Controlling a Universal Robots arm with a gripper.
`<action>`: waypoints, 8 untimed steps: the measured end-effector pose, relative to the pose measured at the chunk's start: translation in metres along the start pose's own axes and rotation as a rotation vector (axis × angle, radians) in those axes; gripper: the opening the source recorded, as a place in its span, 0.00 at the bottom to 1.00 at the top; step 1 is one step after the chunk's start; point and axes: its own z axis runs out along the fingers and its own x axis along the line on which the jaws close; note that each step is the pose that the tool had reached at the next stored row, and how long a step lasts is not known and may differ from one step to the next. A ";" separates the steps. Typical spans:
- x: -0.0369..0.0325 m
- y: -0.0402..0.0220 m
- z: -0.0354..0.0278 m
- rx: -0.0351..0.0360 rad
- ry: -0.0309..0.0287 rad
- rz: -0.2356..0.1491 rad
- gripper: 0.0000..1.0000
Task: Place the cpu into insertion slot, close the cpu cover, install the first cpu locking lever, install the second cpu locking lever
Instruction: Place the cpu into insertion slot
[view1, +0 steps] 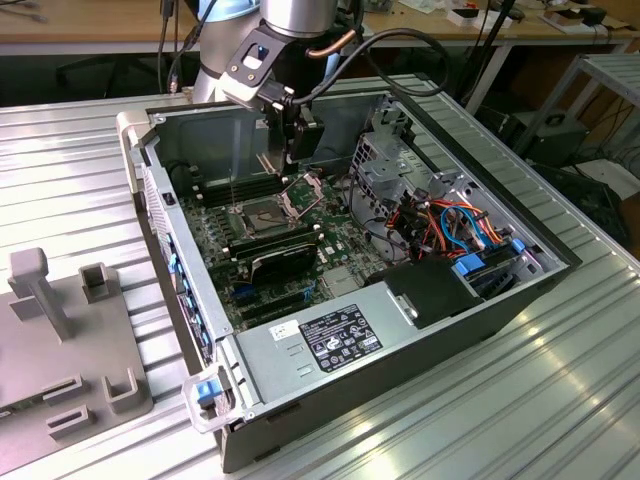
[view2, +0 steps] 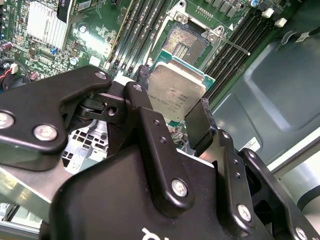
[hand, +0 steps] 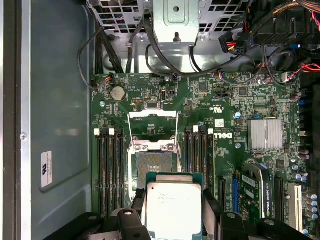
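My gripper (hand: 174, 196) is shut on the cpu (hand: 173, 206), a flat square chip with a silver-grey top, and its black fingers (hand: 212, 206) press on two opposite edges. In the second wrist view the cpu (view2: 176, 94) hangs just short of the insertion slot (view2: 186, 42), which lies uncovered with its dark pin field showing. The insertion slot (hand: 152, 161) sits between the memory slots. The cpu cover (hand: 152, 120) is swung up, and both thin locking levers (hand: 178, 145) stand released. In the exterior view my gripper (view1: 292, 150) hovers above the insertion slot (view1: 262, 213) inside the case.
Black memory slots (hand: 110, 170) flank the socket on both sides. A finned heat sink (hand: 265, 135) and expansion slots lie on the board. The drive cage (view1: 385, 165), coloured cables (view1: 455, 225) and power supply (view1: 330, 340) fill the case. A grey fixture (view1: 60, 340) stands on the table.
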 end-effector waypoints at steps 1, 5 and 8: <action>0.0000 0.0000 0.0000 0.0000 0.0000 0.000 0.54; 0.0036 -0.0009 0.0194 0.0000 -0.0001 -0.001 0.54; 0.0069 -0.0013 0.0252 -0.0002 0.0002 -0.008 0.54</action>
